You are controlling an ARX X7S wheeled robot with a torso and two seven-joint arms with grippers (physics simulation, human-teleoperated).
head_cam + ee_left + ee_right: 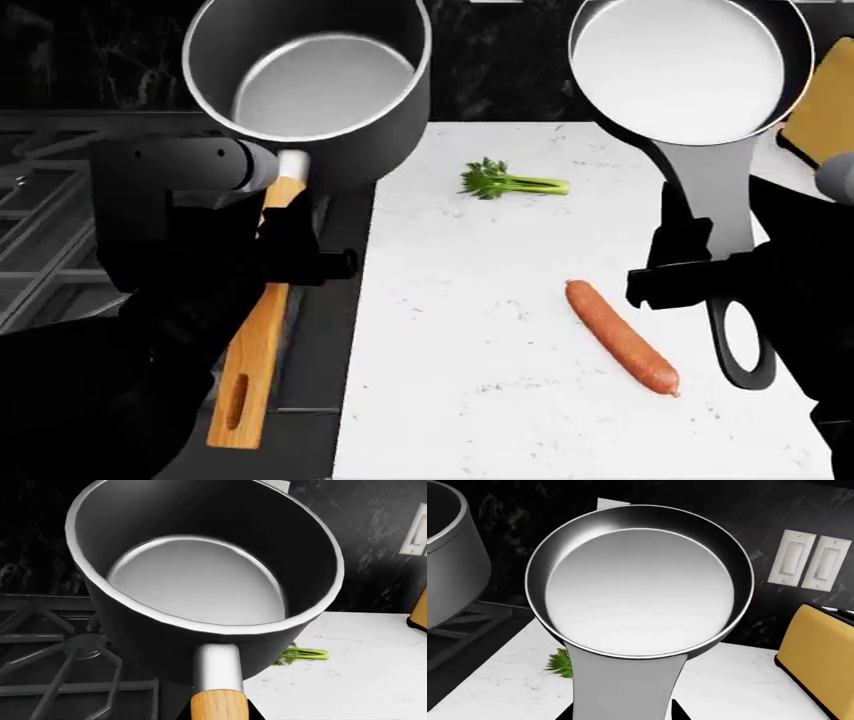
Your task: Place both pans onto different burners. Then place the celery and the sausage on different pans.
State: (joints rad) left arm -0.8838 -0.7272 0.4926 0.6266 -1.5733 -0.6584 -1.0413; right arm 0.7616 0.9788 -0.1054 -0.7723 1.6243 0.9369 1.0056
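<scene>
Item 1, sausage: lay nearest on the white counter, slanted, touching nothing, just left of the frying pan's loop end.

Item 2, left gripper: dark fingers closed on the wooden handle of the saucepan, gripping close to the metal neck (the long free end ran back toward the robot, over the seam between stove and counter).

Item 3, right gripper: clamped around the flat grey handle of the frying pan, with the dark loop end hanging nearer the robot.

Item 4, celery: lay on the counter between the 2 pans, farther back than the sausage and well apart from it, leafy end toward the stove. The left wrist view showed it past the saucepan's wall; the right wrist view showed only its leaves beside the handle.

Item 5, saucepan: empty, tilted, over the counter's left edge next to the stove. The left wrist view showed a burner and black grate beside and below the pan; whether it touched anything could not be told.

Item 6, frying pan: empty, over the counter's far right part, apparently raised.

Item 7, background: yellow appliance at the right rear, 2 wall switches on the dark wall.
</scene>
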